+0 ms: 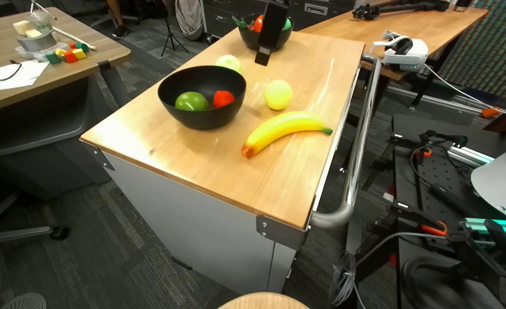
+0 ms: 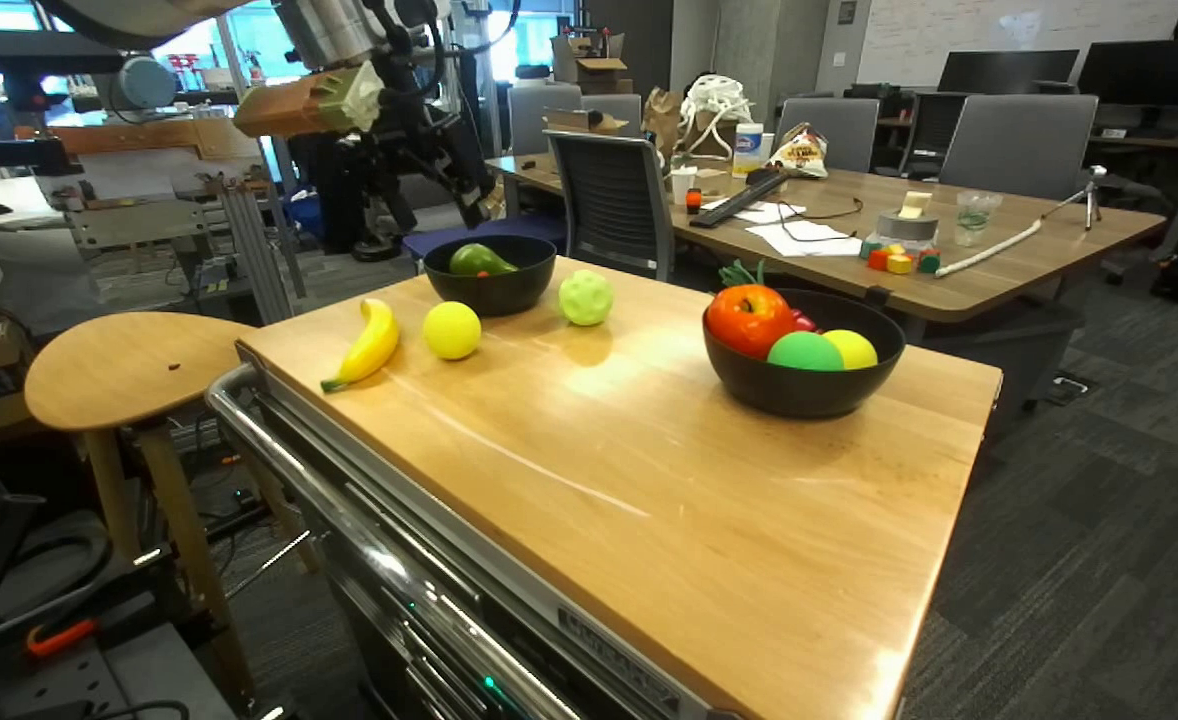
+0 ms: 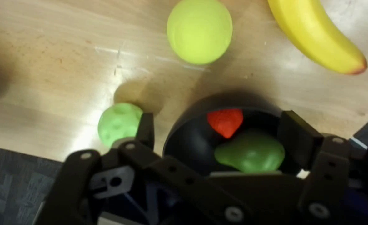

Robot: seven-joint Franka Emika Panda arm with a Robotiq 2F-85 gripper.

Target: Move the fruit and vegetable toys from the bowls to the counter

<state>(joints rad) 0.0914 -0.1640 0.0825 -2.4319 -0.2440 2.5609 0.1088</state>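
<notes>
The counter (image 2: pixel 749 520) spans the middle of an exterior view; its edges are the chief hazard, since anything round released with a nudge could roll off. Upper left hangs the gripper (image 2: pixel 439 208), jaws spread wide, holding nothing. At right, the fuller bowl (image 2: pixel 799 395) crowds its toys (image 2: pixel 751 320) — pulling one could spill its neighbours. The emptier bowl (image 2: pixel 489 292), below the gripper, could skid if its rim gets caught. The banana (image 2: pixel 367 345), at left, might be swept by a low pass. In the wrist view, below and right of centre, the smooth pear (image 3: pixel 251 151) may squirt from an off-centre pinch; the yellow ball (image 3: pixel 199 31), top centre, and the pale green ball (image 3: pixel 116 123), left, could roll if bumped — and the red piece (image 3: pixel 225 122), just beside the pear, may block a jaw.
</notes>
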